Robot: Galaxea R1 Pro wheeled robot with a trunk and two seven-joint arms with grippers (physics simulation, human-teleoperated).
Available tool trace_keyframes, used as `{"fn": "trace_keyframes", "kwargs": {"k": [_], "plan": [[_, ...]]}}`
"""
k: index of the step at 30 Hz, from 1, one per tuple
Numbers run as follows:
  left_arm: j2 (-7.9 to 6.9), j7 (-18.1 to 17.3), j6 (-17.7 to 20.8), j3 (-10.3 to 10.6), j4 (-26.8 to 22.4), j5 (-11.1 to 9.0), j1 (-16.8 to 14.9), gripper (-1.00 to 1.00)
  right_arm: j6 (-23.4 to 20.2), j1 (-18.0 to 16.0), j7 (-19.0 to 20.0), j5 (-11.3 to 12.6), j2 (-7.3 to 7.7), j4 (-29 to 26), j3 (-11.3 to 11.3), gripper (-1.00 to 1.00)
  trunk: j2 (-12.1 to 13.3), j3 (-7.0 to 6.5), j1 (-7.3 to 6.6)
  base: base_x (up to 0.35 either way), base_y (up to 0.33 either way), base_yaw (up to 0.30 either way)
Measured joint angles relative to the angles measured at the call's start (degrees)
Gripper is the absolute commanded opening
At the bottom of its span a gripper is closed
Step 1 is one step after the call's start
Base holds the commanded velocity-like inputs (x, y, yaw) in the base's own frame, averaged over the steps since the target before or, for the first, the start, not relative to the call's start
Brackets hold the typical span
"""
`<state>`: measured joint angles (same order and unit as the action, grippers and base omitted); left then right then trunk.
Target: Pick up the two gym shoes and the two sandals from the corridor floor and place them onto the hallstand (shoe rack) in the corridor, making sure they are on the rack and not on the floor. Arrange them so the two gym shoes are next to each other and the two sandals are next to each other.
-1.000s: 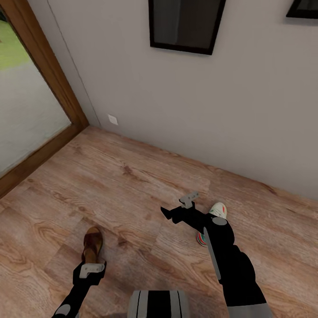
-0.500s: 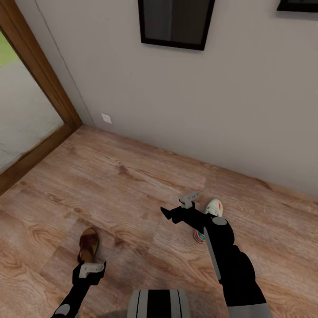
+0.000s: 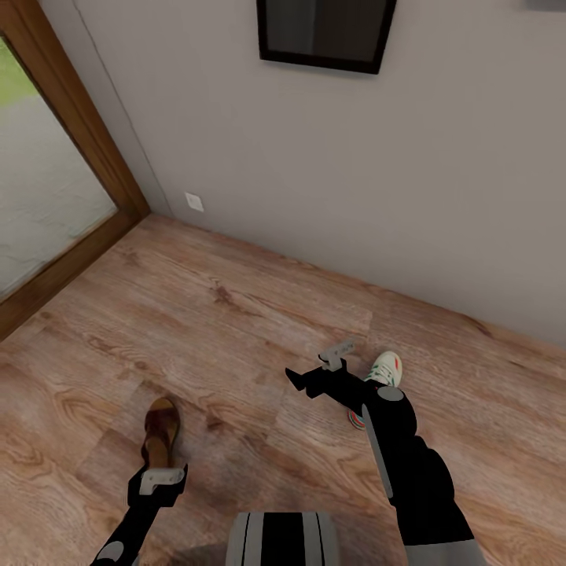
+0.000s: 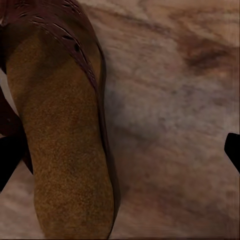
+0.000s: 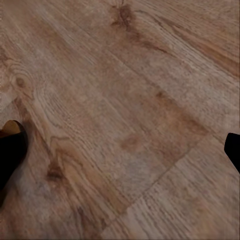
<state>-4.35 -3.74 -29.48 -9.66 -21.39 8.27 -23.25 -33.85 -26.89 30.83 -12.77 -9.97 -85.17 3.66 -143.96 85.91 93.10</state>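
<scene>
One brown sandal (image 3: 161, 431) with a tan footbed lies on the wood-plank corridor floor (image 3: 236, 330), just beyond my left gripper (image 3: 163, 477). In the left wrist view the sandal (image 4: 60, 140) sits close under the open left gripper (image 4: 120, 155), beside one dark fingertip (image 4: 7, 160). A white gym shoe (image 3: 386, 368) with green stripes and a red patch lies partly hidden behind my right arm. The right gripper (image 3: 322, 368) hovers open to its left, over bare floor (image 5: 125, 100). The hallstand is out of view.
A grey wall (image 3: 354, 196) runs across the back, with a dark framed picture (image 3: 326, 31) and a white outlet (image 3: 193, 202). A wood-framed glass door (image 3: 47, 181) closes the left side. My base (image 3: 283, 538) shows at the bottom.
The whole picture has shifted slightly, so the camera has moved. Both arms hold the same pose, and the sandal and the gym shoe lie where they were.
</scene>
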Motion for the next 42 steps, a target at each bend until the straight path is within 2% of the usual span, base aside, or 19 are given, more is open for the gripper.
{"fn": "trace_keyframes", "kwargs": {"k": [22,28,30,42], "plan": [[0.0,0.0,0.0,-0.1,0.0,0.0,0.0,1.0,0.0,0.0,0.0,0.0,0.0,0.0,-0.1,1.0,0.0,1.4,0.0,0.0,0.0,0.163],[0.0,0.0,0.0,-0.2,-0.3,0.0,0.0,1.0,0.0,0.0,0.0,0.0,0.0,0.0,-0.1,1.0,-0.1,2.8,0.16,0.0,0.0,0.182],[0.0,0.0,0.0,-0.1,-1.0,0.0,0.0,1.0,0.0,0.0,0.0,0.0,0.0,0.0,-0.1,1.0,-0.1,3.29,0.21,0.0,0.0,0.175],[0.04,0.3,0.2,-0.3,-8.5,-0.4,0.0,1.0,0.0,0.0,0.0,0.0,0.0,-0.1,-0.2,1.0,-0.1,3.79,0.21,0.0,0.0,0.025]]}}
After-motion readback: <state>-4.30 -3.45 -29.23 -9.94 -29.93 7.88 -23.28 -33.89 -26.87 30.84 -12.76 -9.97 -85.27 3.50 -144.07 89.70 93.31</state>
